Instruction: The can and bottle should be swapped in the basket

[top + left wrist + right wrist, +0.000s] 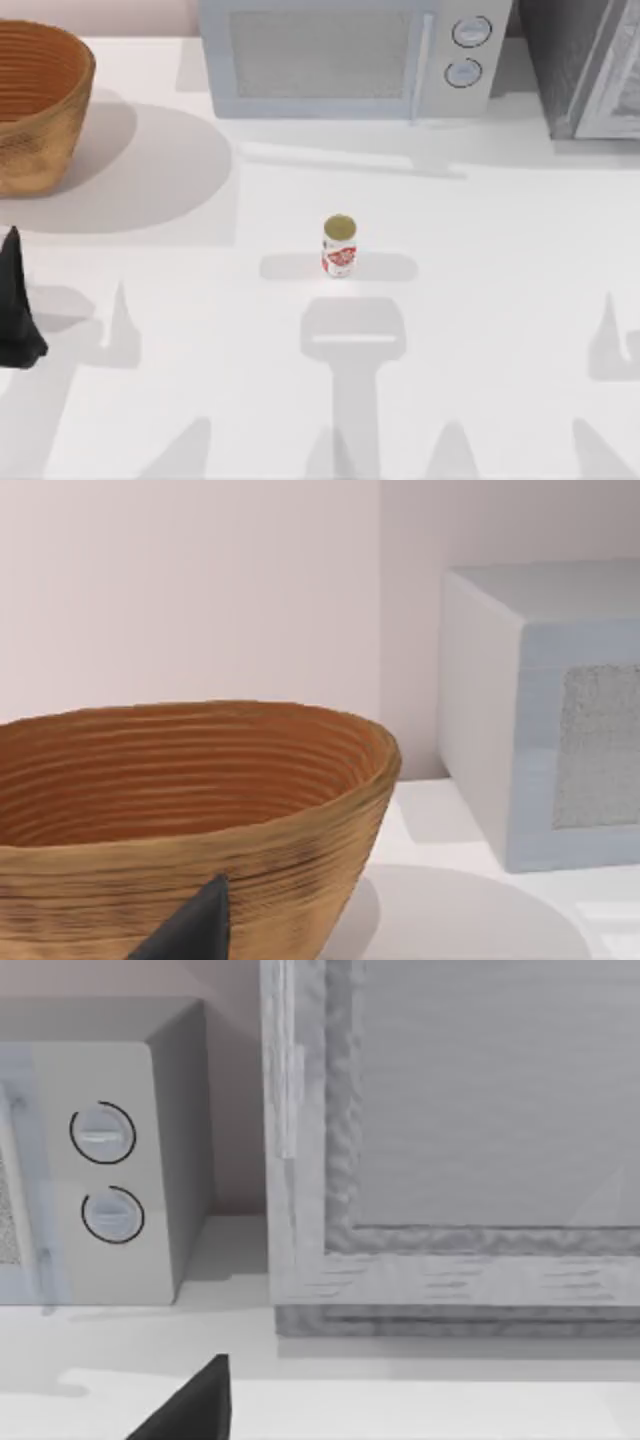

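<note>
The can (340,246), white with a red label and a dull gold top, stands upright in the middle of the table with nothing touching it. The orange-brown wicker basket (40,100) sits at the back left corner. In the left wrist view its ribbed inner wall (190,780) looks bare as far as I can see in. My left gripper (15,300) is a black shape at the table's left edge, in front of the basket and far from the can. A dark tip of my right gripper (190,1405) points at the back right of the table. The bottle is out of view.
A pale microwave (340,55) with two round knobs stands along the back edge, behind the can. A grey framed cabinet (590,70) fills the back right corner. Open white tabletop (480,330) surrounds the can on all sides.
</note>
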You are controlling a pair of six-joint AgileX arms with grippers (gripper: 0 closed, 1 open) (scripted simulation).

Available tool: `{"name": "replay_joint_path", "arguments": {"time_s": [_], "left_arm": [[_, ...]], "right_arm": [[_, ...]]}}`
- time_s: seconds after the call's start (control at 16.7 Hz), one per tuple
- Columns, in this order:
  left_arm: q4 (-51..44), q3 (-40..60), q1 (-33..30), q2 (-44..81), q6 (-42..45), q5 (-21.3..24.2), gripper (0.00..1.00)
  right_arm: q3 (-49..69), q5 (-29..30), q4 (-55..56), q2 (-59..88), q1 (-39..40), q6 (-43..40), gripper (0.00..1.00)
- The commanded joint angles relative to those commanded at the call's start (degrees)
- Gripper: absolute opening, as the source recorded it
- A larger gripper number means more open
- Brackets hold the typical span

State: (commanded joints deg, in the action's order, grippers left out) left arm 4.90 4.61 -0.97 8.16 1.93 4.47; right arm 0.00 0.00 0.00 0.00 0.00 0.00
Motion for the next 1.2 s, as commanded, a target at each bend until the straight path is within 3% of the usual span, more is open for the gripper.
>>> {"name": "replay_joint_path", "arguments": {"time_s": [0.24, 0.72, 0.96, 1.2], "left_arm": [[-4.65, -4.36, 0.92, -7.73, -1.81, -4.24, 1.0], [-3.47, -4.67, 1.54, -6.19, -1.81, -4.13, 1.0], [5.24, -4.95, 4.99, 4.27, -1.22, -1.69, 1.0], [20.22, -4.54, 9.61, 21.26, 0.0, 3.2, 1.0]], "right_arm": [[0.0, 0.0, 0.0, 0.0, 0.0, 0.0, 1.0], [0.0, 0.0, 0.0, 0.0, 0.0, 0.0, 1.0], [0.0, 0.0, 0.0, 0.0, 0.0, 0.0, 1.0], [0.0, 0.0, 0.0, 0.0, 0.0, 0.0, 1.0]]}}
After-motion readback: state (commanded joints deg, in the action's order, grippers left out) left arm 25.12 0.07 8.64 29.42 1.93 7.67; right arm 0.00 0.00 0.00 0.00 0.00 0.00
